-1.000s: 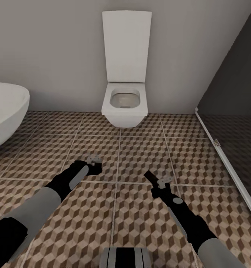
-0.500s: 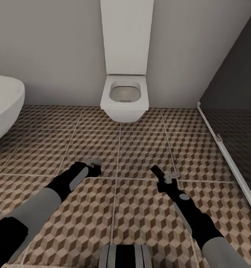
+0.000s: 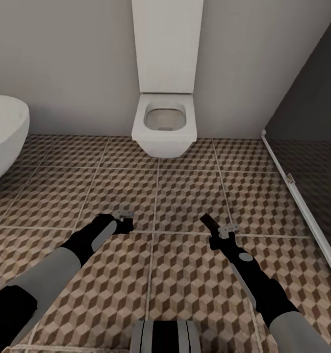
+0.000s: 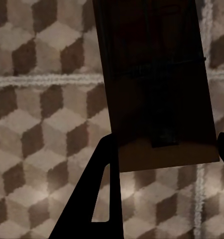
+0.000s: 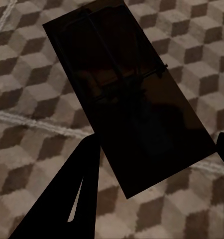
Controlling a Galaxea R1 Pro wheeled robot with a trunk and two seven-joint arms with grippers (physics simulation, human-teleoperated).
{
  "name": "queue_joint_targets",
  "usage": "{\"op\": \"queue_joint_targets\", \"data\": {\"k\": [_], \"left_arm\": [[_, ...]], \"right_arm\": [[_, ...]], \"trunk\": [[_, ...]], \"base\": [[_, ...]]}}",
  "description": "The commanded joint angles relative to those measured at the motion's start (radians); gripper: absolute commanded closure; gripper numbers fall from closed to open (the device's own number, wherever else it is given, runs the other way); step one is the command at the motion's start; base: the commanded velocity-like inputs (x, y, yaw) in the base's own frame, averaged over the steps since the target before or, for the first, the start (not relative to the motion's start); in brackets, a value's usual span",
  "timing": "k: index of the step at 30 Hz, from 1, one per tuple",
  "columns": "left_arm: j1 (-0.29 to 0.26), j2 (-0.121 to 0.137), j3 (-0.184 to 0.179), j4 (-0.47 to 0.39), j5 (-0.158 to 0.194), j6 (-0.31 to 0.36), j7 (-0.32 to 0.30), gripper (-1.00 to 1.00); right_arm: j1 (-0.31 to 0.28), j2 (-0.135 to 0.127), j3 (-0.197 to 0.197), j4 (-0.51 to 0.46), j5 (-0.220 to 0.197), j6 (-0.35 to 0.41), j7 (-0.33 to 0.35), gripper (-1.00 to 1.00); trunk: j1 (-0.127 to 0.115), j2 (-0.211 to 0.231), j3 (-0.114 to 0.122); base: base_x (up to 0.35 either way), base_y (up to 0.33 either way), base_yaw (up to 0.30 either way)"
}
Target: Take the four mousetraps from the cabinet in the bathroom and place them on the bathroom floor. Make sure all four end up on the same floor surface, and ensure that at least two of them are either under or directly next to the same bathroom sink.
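Two mousetraps are in hand. In the left wrist view a brown mousetrap [image 4: 157,84] with dark wire parts sits between the dark fingers [image 4: 92,209] of my left gripper [image 4: 164,149]. In the right wrist view a darker mousetrap [image 5: 127,104] is clamped in my right gripper [image 5: 152,164]. From the head camera, the left gripper [image 3: 125,221] and right gripper [image 3: 212,228] hover low over the cube-patterned bathroom floor [image 3: 185,196], and the right one's mousetrap [image 3: 207,222] shows as a thin dark strip. The cabinet and the sink are out of view.
A white square toilet [image 3: 164,125] hangs on the wall straight ahead. The rim of a white oval bathtub [image 3: 3,132] curves in at the left. A dark shower screen with a white bottom rail [image 3: 302,206] runs along the right.
The head view has moved forward: the toilet sits higher and larger, and the bathtub has slid left. The left arm keeps its pose and the right arm has shifted outward, both still holding the mousetraps.
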Motion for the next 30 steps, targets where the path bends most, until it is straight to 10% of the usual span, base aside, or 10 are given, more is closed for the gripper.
{"op": "queue_joint_targets", "data": {"k": [1,30], "left_arm": [[-0.001,0.001,-0.006,-0.002,0.010,0.001,0.009,1.00],[-0.001,0.001,-0.006,-0.004,0.010,0.002,0.009,1.00]], "right_arm": [[0.000,-0.001,0.002,-0.004,-0.008,0.005,0.002,1.00],[0.000,0.000,0.003,-0.030,-0.007,0.008,0.002,1.00]], "trunk": [[0.000,0.000,-0.002],[0.012,-0.007,-0.157]], "base": [[0.000,0.000,0.000],[0.000,0.000,0.000]]}}
